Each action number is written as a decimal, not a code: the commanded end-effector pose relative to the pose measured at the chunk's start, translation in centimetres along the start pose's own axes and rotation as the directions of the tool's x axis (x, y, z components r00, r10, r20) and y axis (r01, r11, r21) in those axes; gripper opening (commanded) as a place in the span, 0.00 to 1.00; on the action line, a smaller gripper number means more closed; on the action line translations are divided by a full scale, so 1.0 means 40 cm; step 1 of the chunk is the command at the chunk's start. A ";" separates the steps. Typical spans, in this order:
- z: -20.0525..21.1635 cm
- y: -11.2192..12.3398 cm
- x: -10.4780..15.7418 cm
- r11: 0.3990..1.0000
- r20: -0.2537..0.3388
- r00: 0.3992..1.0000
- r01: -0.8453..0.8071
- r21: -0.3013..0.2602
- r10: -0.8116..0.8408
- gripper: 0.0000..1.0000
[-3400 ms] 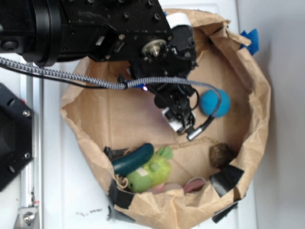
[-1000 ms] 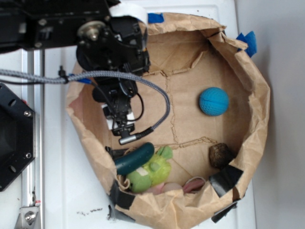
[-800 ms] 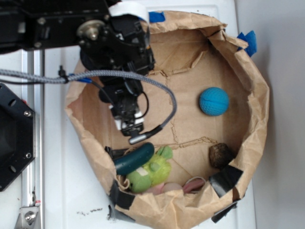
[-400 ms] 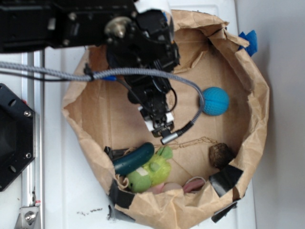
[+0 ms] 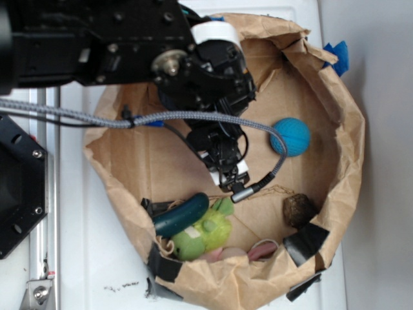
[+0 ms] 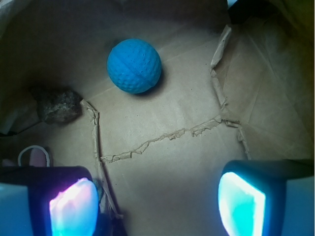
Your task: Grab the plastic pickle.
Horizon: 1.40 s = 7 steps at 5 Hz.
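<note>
We see the gripper (image 5: 230, 175) with jaws spread wide and empty, above the paper bag (image 5: 352, 129) floor. The plastic pickle (image 5: 181, 215) lies against the green plush toy (image 5: 205, 232), toward the bag's taped rim from the gripper, its long axis diagonal.

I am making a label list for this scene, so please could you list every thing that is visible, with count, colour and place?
plastic pickle: 1, dark green, bottom left inside the bag, touching the plush toy
plush toy: 1, lime green, right of the pickle
ball: 1, blue, bag floor, right side in the exterior view
brown lump: 1, dark brown, near the bag's lower right wall
pink object: 1, pink, bottom edge, partly hidden
paper bag: 1, brown, holds everything
black tape: several pieces, on the bag's lower rim
gripper: 1, black, open, above the bag floor
</note>
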<state>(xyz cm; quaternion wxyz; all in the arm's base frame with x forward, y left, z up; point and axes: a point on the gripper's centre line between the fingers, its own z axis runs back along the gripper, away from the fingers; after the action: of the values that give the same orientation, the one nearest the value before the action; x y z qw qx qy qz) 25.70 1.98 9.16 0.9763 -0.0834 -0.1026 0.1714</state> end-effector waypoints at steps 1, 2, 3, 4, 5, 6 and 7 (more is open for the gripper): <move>0.045 0.024 -0.073 0.967 0.009 0.967 0.253 0.011 -0.253 1.00; 0.059 0.042 -0.092 0.959 -0.028 0.958 0.285 0.006 -0.284 1.00; 0.075 0.049 -0.095 0.954 -0.041 0.953 0.300 -0.026 -0.301 1.00; 0.080 0.044 -0.094 0.949 -0.049 0.948 0.310 -0.059 -0.313 1.00; 0.090 0.040 -0.099 0.939 -0.065 0.939 0.330 -0.094 -0.337 1.00; 0.095 0.031 -0.110 0.950 -0.068 0.952 0.290 -0.119 -0.299 1.00; 0.088 0.009 -0.109 0.970 -0.078 0.972 0.209 -0.125 -0.220 1.00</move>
<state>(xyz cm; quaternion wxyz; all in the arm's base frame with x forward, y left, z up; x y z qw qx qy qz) 20.00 -0.12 10.72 0.9872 -0.1371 -0.0568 0.0592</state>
